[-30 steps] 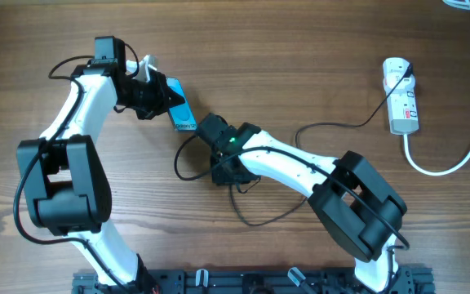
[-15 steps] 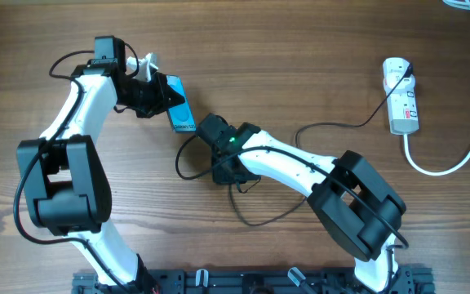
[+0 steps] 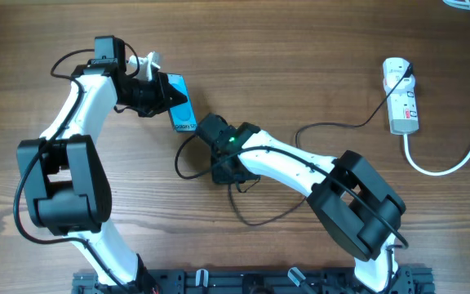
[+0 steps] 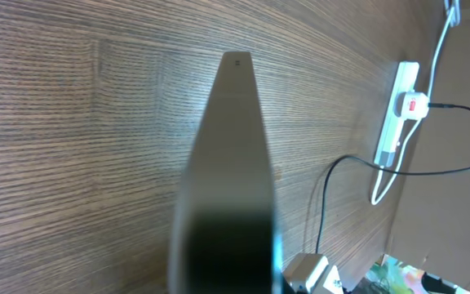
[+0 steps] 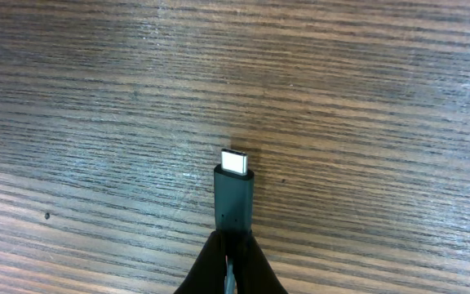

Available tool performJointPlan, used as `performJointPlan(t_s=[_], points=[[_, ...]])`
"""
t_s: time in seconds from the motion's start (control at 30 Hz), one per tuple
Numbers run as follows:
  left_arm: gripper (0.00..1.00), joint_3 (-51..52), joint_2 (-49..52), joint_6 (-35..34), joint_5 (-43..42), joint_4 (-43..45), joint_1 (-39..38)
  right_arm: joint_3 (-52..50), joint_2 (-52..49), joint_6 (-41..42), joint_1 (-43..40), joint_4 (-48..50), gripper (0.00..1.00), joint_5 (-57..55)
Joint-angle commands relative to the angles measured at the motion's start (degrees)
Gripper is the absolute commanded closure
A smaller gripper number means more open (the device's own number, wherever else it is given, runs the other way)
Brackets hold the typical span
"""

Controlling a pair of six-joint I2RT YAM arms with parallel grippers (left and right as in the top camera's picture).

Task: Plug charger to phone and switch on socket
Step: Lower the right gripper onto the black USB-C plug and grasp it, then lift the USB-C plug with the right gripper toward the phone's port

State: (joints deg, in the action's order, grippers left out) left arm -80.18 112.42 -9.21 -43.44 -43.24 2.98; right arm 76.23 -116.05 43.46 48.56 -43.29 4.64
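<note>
The left arm [image 3: 78,106] rises from the near edge of the desk, left of centre, and folds at its black elbow. Its white forearm runs toward the far-left corner, where the wrist turns back so the left gripper [image 3: 166,96] points toward the right edge. Its fingers are closed on one end of the phone [image 3: 183,113].

The right arm [image 3: 292,167] starts at the near edge, right of centre, and stretches across the middle of the desk toward the left edge. The right gripper [image 3: 208,129] points almost straight down at the desk, near the left gripper. Its fingertips are pinched on the charger [image 5: 235,192] just behind the connector tip.
</note>
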Motion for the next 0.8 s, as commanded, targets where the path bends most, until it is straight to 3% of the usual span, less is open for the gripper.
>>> performJointPlan(t_s=[0.0,0.13,0.33,0.43,0.57,0.77], points=[[0.96,-0.37,0.42,1.57,-3.63,0.17,0.13,-0.22,-1.7,-1.75,0.04,0.2,0.95,0.55],[0.96,-0.37,0.42,2.6,-8.13,-0.04,0.31,-0.2,3.61,-7.06,-0.96,0.33,0.96,3.28],[0.96,-0.37,0.42,8.68,-15.04,-0.76,0.57,-0.22,10.21,-27.96,-1.01,1.9,0.96,26.53],[0.96,-0.37,0.42,9.05,-16.15,-0.94,0.57,-1.55,10.21,-33.03,-0.94,5.57,0.96,35.23],[0.96,-0.37,0.42,9.75,-16.2,-0.94,0.57,-7.85,10.19,-32.39,-1.03,19.23,0.96,40.94],[0.96,-0.37,0.42,12.52,-19.82,-1.44,0.57,-11.58,10.16,-19.67,-3.02,34.36,0.96,40.94]])
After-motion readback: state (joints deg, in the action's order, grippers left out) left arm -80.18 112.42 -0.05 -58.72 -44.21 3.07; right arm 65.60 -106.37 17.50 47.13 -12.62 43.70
